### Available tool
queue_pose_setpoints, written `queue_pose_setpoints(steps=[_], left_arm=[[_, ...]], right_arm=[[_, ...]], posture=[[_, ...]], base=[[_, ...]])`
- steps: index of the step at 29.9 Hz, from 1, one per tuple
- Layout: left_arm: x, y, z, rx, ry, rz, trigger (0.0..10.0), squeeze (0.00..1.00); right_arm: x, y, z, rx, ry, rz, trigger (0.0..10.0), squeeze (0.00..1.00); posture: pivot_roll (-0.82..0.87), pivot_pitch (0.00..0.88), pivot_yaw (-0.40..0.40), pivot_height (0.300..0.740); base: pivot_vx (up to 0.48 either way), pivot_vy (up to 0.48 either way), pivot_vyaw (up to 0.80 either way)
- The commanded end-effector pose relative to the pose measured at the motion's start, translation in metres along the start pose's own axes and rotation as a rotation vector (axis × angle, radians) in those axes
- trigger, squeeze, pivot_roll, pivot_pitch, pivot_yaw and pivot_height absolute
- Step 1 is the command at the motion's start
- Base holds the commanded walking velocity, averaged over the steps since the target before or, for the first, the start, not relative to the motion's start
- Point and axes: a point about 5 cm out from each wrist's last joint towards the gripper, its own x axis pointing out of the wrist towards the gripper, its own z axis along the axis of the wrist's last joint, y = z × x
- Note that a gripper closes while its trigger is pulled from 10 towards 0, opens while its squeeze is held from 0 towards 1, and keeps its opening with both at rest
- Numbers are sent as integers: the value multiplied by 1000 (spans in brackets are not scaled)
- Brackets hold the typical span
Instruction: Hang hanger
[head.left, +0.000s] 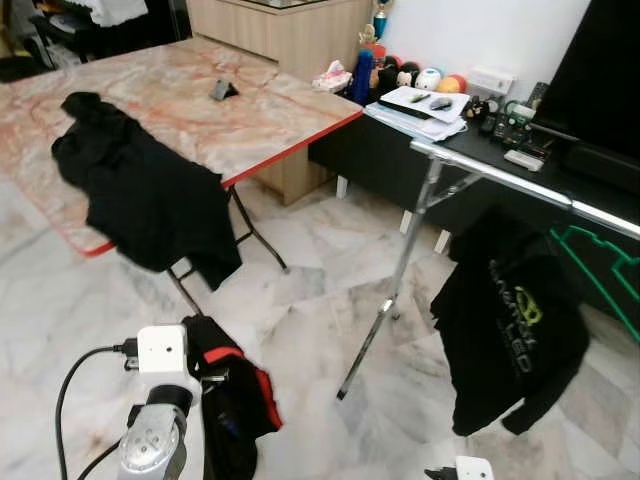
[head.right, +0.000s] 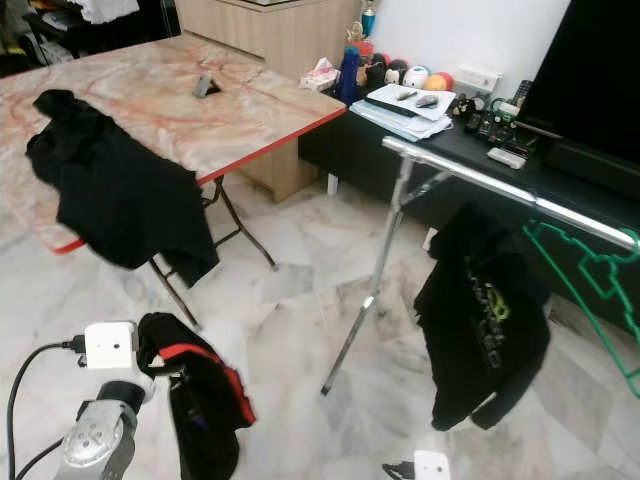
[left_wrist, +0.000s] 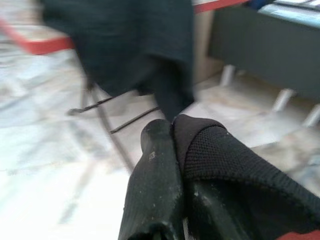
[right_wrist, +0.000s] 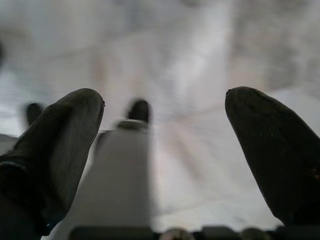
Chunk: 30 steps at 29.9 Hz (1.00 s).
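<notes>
My left gripper (left_wrist: 172, 132) is shut on a black garment with red trim (head.left: 236, 398), which hangs from it low over the floor at the near left. I cannot make out a hanger inside the garment. A silver clothes rail (head.left: 500, 175) on a slanted leg stands ahead to the right. A black hoodie with green print (head.left: 512, 322) hangs from it, and an empty green hanger (head.right: 590, 268) hangs further right. My right gripper (right_wrist: 165, 107) is open over bare floor, low at the near right.
A folding table with a marble top and red edge (head.left: 200, 100) stands to the left, with another black garment (head.left: 140, 190) draped over its near edge. A low black cabinet (head.left: 380, 150) with papers, balls and remotes runs behind the rail. Marble floor (head.left: 310, 320) lies between.
</notes>
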Motion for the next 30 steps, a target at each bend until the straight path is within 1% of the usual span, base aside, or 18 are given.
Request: queue_pose_setpoints(steps=[1,20,30], left_arm=[[3,-4,8,-13,-36,-6,10000,0],[4,1,11,-5,-41,3,10000,0],[4,4,12,-5,-43,12,10000,0]], right_arm=[[-1,-4,-5,-4,20,-8,10000,0],[-1,-3,-5,6,21,-7,10000,0],[-1,-4,-4,3,19,-6,10000,0]], posture=[[85,139,-46,740],[91,151,-35,740],[92,155,-44,740]], base=[[0,334,0],[0,335,0],[0,362,0]])
